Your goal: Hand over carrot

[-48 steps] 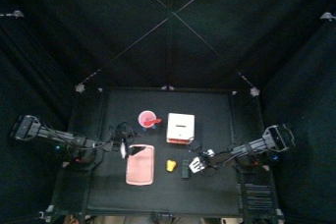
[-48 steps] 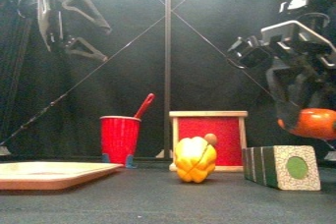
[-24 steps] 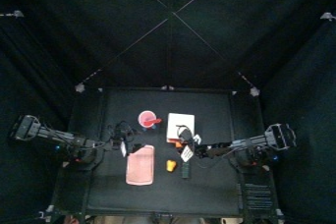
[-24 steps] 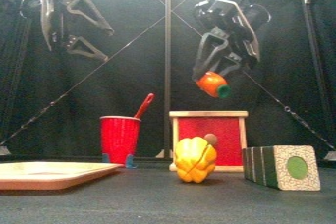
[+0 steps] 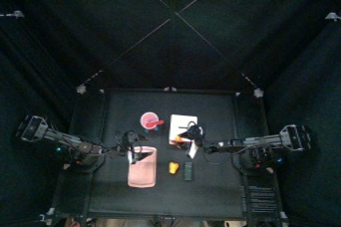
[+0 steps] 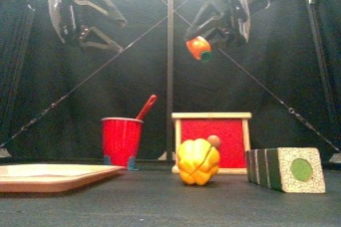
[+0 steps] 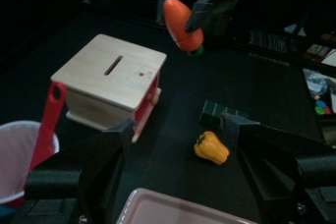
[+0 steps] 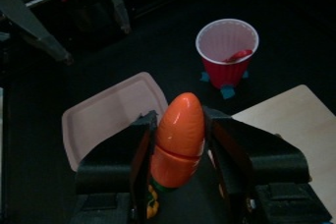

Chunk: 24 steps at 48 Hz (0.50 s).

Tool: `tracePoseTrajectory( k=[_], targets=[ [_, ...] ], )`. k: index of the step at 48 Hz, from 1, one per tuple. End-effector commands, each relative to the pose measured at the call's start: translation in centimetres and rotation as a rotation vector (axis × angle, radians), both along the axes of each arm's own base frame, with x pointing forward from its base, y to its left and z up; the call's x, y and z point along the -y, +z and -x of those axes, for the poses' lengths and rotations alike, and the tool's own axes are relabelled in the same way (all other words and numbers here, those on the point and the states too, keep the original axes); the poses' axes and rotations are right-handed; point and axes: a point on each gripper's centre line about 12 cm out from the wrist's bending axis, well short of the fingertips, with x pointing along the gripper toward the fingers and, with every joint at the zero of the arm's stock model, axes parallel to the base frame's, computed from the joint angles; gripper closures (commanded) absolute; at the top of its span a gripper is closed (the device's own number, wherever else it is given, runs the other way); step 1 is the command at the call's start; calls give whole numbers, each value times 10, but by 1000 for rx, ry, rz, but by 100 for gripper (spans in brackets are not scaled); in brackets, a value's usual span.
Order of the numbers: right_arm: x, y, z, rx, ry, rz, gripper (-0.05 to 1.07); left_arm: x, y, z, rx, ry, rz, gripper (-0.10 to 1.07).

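- While the right gripper hangs high above the table, its jaws pinch the carrot between them; carrot is orange with a green end, well clear of everything below.
- Right wrist view: carrot sits lengthwise between the two jaws, clamped on both sides.
- Right arm reaches in from the right toward the middle of the table; top view puts its gripper over the wooden box.
- Left gripper is also raised high, on the left, jaws spread apart and holding nothing. Apart from the carrot, not touching.
- Left wrist view: carrot is in the other arm's gripper, ahead of the left jaws, above and beyond the wooden box.
- On the table, front view: pink tray at left; red cup with a red spoon leaning in it; wooden box with red front; yellow pepper before the box; green block at right.
- Nothing stands between the two grippers in the front view.
- Right wrist view shows the red cup from above, with the pink tray near it.
- Left wrist view shows a slot in the top of the box, with the yellow pepper just beside the green block.
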Motion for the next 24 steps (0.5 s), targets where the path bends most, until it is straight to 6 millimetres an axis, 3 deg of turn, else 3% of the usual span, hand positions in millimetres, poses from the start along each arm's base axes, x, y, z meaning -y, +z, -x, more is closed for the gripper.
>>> tracePoseTrajectory(
  k=[1,10,24],
  targets=[
    [-1,17,8,65,14,5,38,5,14,-18,45,-5,-72,-4],
    [0,21,13,108,5,6,38,4,15,-48,105,121,-143,-4],
    [10,24,23,162,-89,13,38,16,9,-90,177,223,12,-4]
  ],
)
